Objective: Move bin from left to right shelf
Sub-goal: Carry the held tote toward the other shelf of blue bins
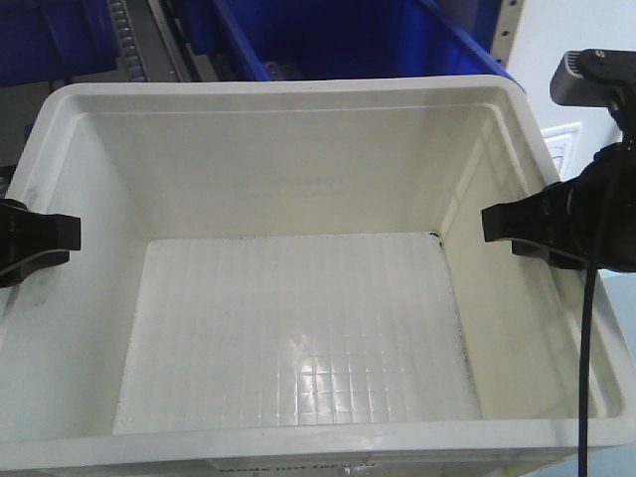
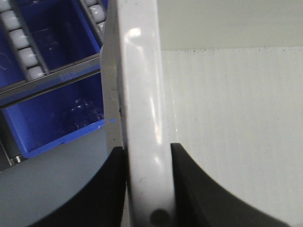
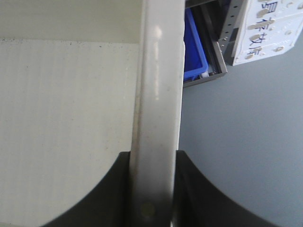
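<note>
Straddling opposite rims, left pincer and right pincer clamp the bin.

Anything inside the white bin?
Nothing visible: the bin has a bare gridded floor, only dark specks near its far right corner. The strip under the near rim is hidden.

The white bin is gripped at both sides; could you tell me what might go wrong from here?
The left pincer and right pincer each pinch the bin by its glossy rim alone; it might slip or tilt if the arms desynchronise. The blue tote sits close behind the far wall; a bump is possible. The black cable hangs by the right rim and could snag.
</note>
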Controlling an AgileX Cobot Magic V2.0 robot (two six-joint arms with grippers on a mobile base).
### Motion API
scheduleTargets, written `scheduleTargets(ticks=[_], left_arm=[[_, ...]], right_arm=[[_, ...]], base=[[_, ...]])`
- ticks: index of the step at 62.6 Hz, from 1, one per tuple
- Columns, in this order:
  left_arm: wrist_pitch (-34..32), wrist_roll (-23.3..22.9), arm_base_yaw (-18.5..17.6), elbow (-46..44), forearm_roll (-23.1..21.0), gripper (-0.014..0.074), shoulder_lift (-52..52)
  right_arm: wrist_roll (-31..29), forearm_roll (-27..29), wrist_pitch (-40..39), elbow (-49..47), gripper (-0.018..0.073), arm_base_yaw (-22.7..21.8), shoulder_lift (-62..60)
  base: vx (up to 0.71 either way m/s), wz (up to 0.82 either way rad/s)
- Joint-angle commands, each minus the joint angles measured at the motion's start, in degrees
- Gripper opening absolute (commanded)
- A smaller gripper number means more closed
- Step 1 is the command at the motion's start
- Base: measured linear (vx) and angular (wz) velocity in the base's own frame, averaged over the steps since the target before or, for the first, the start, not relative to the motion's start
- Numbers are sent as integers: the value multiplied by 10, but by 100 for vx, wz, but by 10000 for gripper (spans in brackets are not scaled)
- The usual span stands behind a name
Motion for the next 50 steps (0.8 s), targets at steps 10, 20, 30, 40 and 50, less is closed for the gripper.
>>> scheduleTargets(ticks=[10, 20, 30, 40, 50], left_arm=[[-39, 18, 2, -19, 33, 31, -17], [-39, 18, 2, -19, 33, 31, -17], [-39, 18, 2, -19, 33, 31, -17], [-39, 18, 2, -19, 33, 31, -17], [-39, 18, 2, -19, 33, 31, -17]], right_arm=[[-4, -73, -42, -22, 74, -8, -19], [-4, -73, -42, -22, 74, -8, -19], [-4, -73, -42, -22, 74, -8, -19], [-4, -73, -42, -22, 74, -8, -19], [-4, -73, -42, -22, 74, -8, -19]], base=[[6, 48], [6, 42], [6, 38], [6, 35], [7, 31]])
